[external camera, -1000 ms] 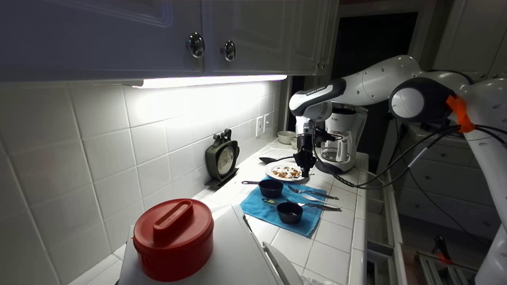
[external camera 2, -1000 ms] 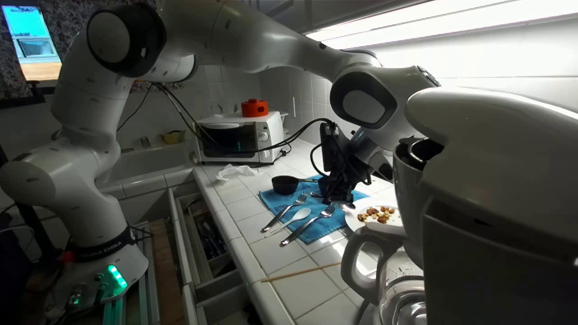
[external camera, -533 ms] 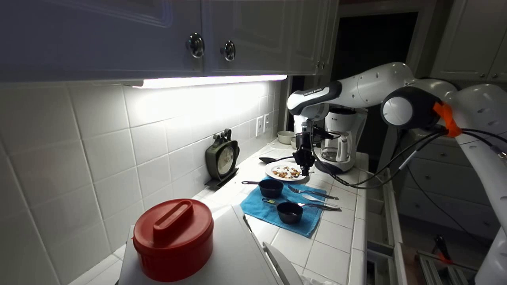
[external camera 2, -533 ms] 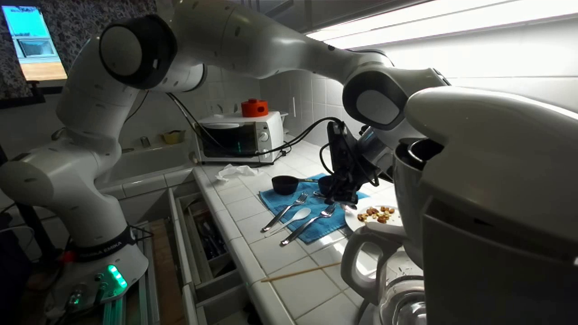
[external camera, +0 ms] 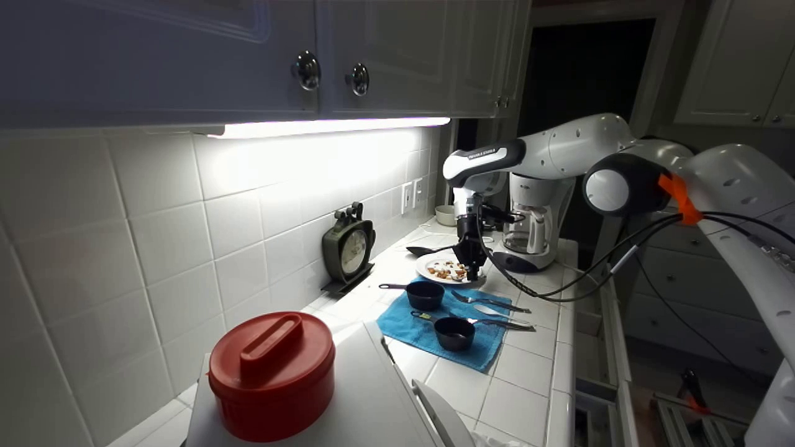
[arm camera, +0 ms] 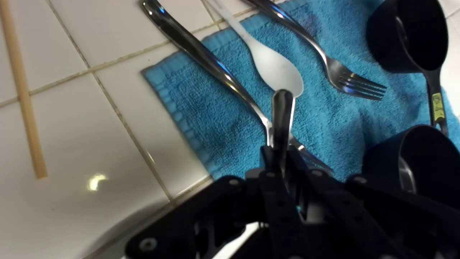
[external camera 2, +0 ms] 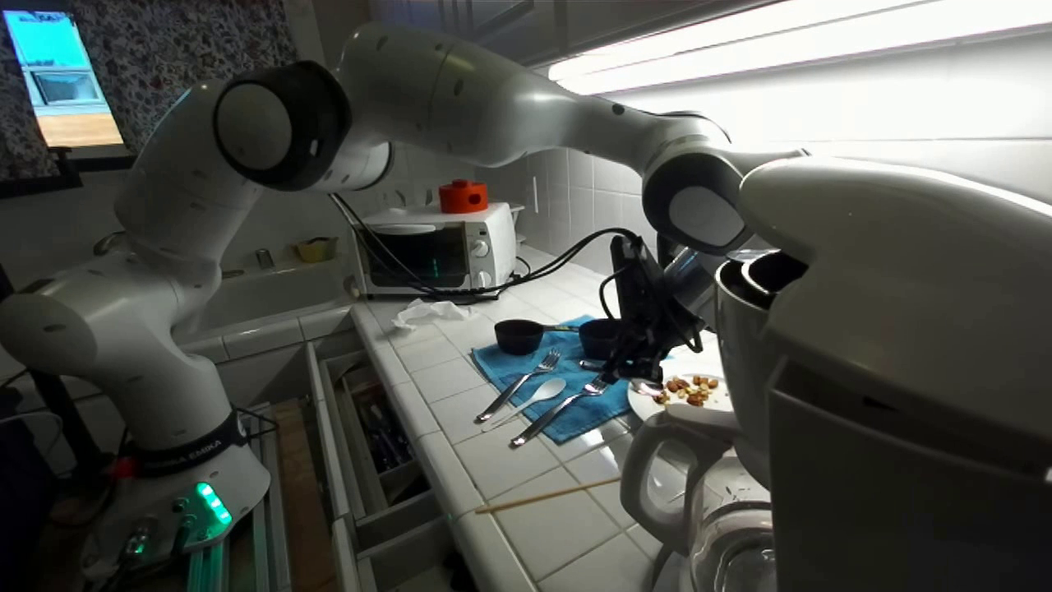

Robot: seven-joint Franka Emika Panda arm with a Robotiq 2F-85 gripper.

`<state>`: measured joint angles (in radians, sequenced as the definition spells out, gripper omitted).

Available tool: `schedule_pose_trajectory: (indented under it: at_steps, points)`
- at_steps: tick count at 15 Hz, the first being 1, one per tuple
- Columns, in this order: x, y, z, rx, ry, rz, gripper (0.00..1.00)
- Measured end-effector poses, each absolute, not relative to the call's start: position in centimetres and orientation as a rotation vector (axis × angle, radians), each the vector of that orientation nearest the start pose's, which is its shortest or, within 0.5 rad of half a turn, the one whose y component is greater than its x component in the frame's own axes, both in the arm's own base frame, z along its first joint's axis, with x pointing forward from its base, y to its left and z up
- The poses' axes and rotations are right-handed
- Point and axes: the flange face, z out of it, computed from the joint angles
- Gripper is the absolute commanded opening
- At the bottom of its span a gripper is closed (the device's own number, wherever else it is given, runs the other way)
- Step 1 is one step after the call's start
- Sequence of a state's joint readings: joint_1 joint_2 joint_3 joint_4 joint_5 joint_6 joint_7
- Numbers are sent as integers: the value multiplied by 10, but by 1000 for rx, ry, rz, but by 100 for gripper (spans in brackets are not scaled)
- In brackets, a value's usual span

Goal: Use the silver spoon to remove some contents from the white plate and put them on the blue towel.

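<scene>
The brown nut-like bits lie on the round white plate, just beyond the gripper toward the back edge of the counter. The silver spoon shows its handle end against the blue towel in the wrist view; its bowl hangs at the plate's towel-side rim, so the long axis seems to aim at the bits (whether bowl and bits touch, I cannot tell). The jaws stand narrow, closed on the spoon's handle, and the scoop probably calls for a push that way
</scene>
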<state>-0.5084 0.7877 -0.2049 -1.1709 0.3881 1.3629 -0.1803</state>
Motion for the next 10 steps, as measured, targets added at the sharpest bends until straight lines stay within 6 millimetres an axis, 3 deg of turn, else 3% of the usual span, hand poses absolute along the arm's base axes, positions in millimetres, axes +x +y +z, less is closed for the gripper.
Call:
schedule_pose_trajectory:
  at_steps: [10]
  points:
    - [575, -403, 307, -2518, 755, 558, 6]
